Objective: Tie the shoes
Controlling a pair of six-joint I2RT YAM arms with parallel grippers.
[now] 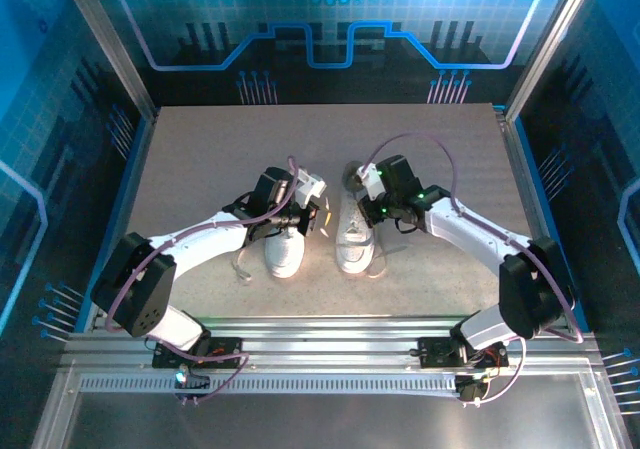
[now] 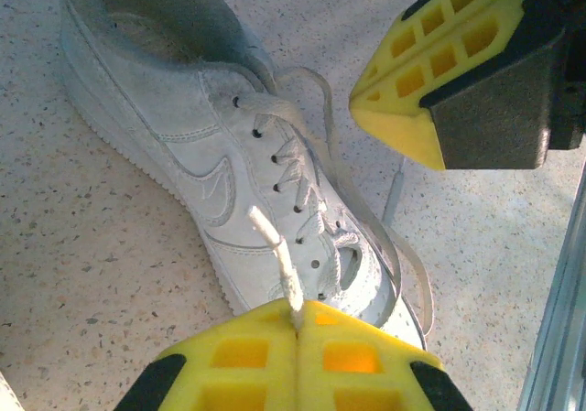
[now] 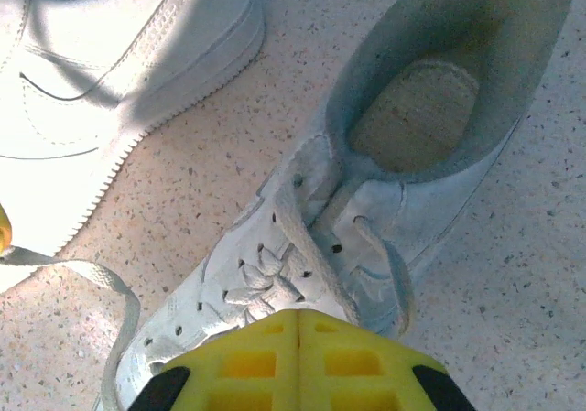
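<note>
I saw left gripper (image 2: 298,324) clamped on lace (image 2: 275,246), right gripper (image 3: 299,324) closed above shoe (image 3: 385,210); speckled tabletop (image 3: 211,136) below, blue walls (image 1: 60,119) beyond

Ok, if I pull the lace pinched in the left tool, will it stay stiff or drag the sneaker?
The lace is likely floppy: its loose lengths lie in curves beside the sneaker. The stub above the left tool probably stands only because it's short. The sneaker may slide on the speckled table once the lace goes taut.

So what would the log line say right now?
left claw: shut on lace end | right claw: shut over laces of shoe | bow: none yet
</note>
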